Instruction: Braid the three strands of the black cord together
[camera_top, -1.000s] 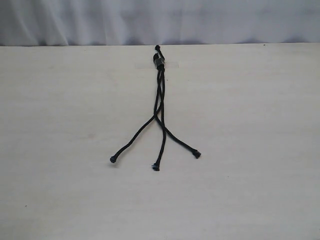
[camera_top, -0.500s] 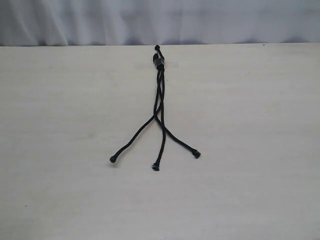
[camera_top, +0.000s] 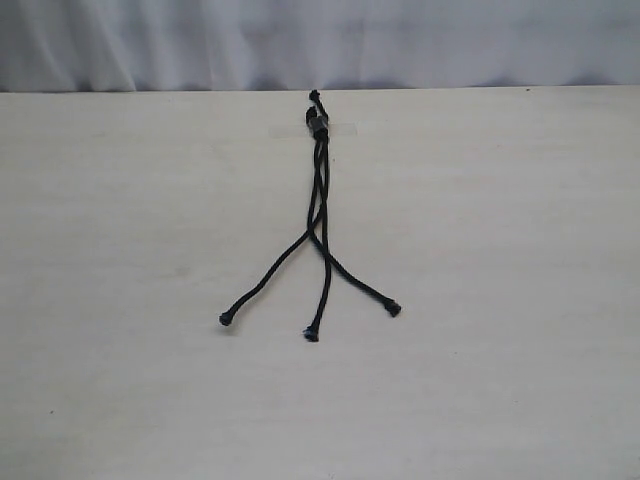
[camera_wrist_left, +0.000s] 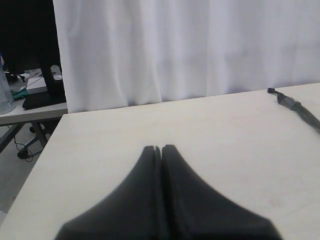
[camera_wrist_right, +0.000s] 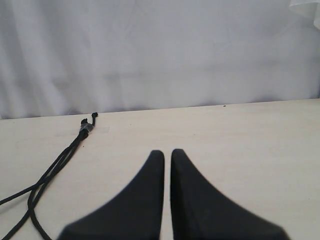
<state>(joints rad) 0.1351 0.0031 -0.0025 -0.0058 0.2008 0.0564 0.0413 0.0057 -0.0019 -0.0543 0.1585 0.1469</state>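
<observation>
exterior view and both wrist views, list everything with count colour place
thin black braided-rope cord: one, black, flat mid-table, bound end toward the curtain
loose rope strands: three, black, fanning out away from the bound end
clear tape strip: one, translucent, across the bound end
pale wooden tabletop: one, beige, under everything
pleated fabric curtain: one, white, behind the table
left pincer: one, black, shut, clear of the cord
right pincer: one, black, shut, clear of the cord
</observation>
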